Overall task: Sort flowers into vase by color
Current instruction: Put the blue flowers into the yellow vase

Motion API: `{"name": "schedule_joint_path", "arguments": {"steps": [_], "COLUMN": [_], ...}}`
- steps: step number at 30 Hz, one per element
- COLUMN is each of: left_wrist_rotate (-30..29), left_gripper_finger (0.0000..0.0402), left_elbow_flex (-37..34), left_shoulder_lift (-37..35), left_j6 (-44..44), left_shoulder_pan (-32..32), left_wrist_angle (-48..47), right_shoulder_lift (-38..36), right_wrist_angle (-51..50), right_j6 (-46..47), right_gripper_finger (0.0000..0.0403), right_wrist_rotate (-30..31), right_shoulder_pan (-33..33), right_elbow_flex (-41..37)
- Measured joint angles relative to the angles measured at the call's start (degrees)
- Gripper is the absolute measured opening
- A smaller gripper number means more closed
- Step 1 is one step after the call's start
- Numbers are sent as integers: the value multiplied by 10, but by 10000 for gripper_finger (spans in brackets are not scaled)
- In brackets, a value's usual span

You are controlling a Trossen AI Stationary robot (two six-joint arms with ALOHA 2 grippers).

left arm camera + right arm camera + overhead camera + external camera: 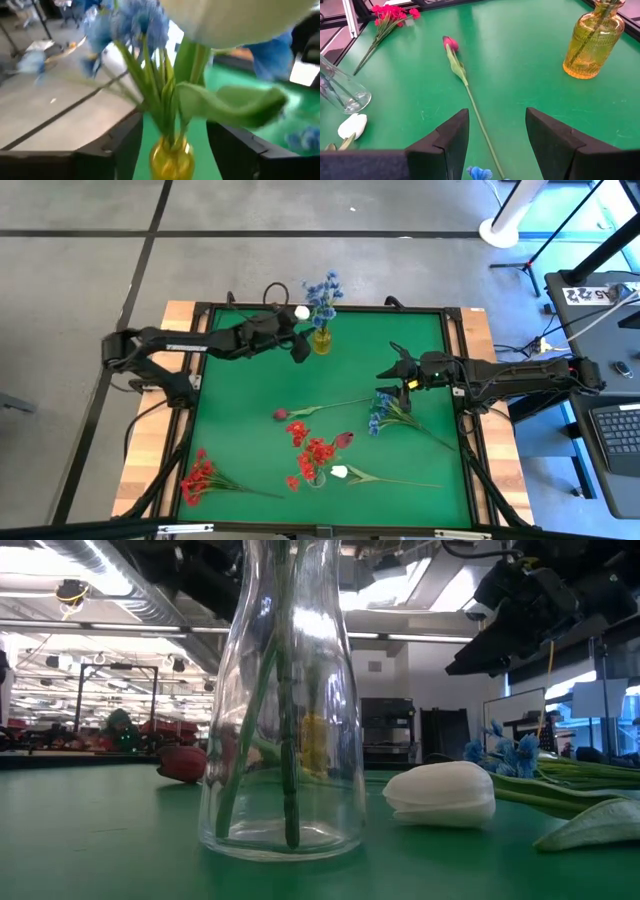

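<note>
A yellow vase [321,341] at the table's far edge holds blue flowers [323,292] and a white tulip [302,312]. My left gripper [175,137] is open just left of it; its fingers flank the vase neck [172,157] and the stems without touching. My right gripper [497,145] is open and hovers over the stalk of a pink tulip [451,44] that lies flat on the mat. A clear glass vase [316,477] near the front holds red flowers [318,450]. Loose on the mat lie a white tulip [340,472], a blue cluster [380,416] and a red cluster [199,477].
The green mat has a raised black frame [455,315] around it, and wooden table edges [150,450] show outside that. Open mat lies between the two vases and along the left side. Beyond the right edge stand a desk and cables [600,290].
</note>
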Motion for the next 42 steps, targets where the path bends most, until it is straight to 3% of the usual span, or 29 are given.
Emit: {"name": "schedule_joint_path", "arguments": {"steps": [9,12,16,23,30,35,42], "left_wrist_rotate": [-87,-116,-126,-150,-161,-178,-178], "left_gripper_finger": [236,234,234,233,233,233,233], "left_elbow_flex": [10,10,9,-23,-99,-135,-147], "left_shoulder_lift": [-118,-154,-188,-207,-208,-208,-207], "left_j6": [-51,-93,-152,-207,-254,-276,-288], "left_shoulder_pan": [-68,-95,-139,-259,-346,-381,-399], "left_wrist_angle": [-290,-366,-409,-385,-268,-218,-196], "right_shoulder_lift": [-5,-8,-8,-7,-2,2,13], "right_wrist_angle": [-1,-2,-24,-277,-442,-505,-514], "right_j6": [45,72,71,128,289,370,391], "right_gripper_finger": [193,193,193,193,193,193,193], "right_wrist_rotate": [-18,-48,-37,68,75,75,55], "right_shoulder_pan": [0,4,28,85,137,170,209], "right_elbow_flex": [2,13,39,118,123,123,123]}}
